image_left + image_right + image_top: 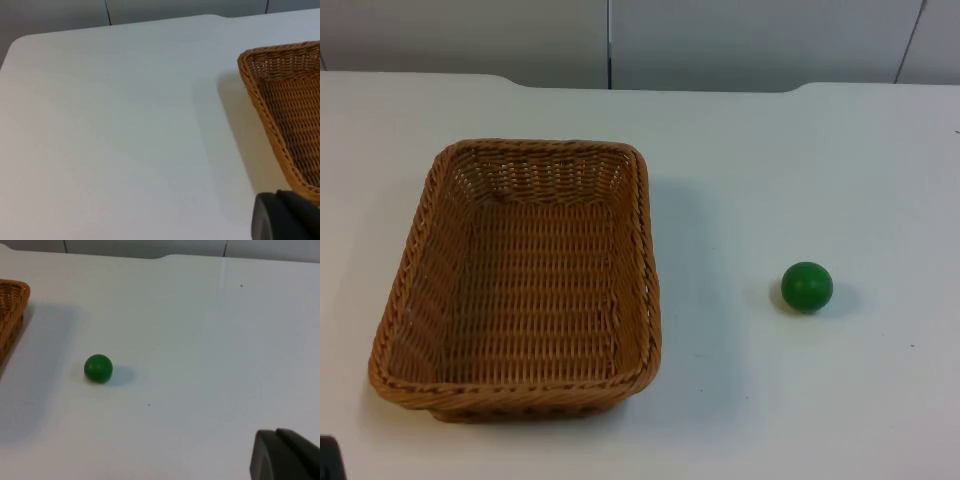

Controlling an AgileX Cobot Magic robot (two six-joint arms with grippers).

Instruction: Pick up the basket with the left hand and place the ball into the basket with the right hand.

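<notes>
Nothing is being held yet, so the task is sitting at its very first step: the basket (520, 275) is lying flat on the white counter (800, 160), and the green ball (807, 287) is resting well apart from it on the bare surface.

The left gripper (287, 217) is hanging back just beside the basket's rim, and the right gripper (285, 455) is waiting some way from the ball. Whether either set of jaws is spread or pressed together cannot be told, since a single dark fingertip is all that is showing of each.

The next move is probably calling for the left arm to close on the basket's woven rim, the wall nearest it being the likely hold.

Open counter is lying all around both things. The grey wall (610, 40) is standing well behind the basket, and the counter's back edge is leaving plenty of room.
</notes>
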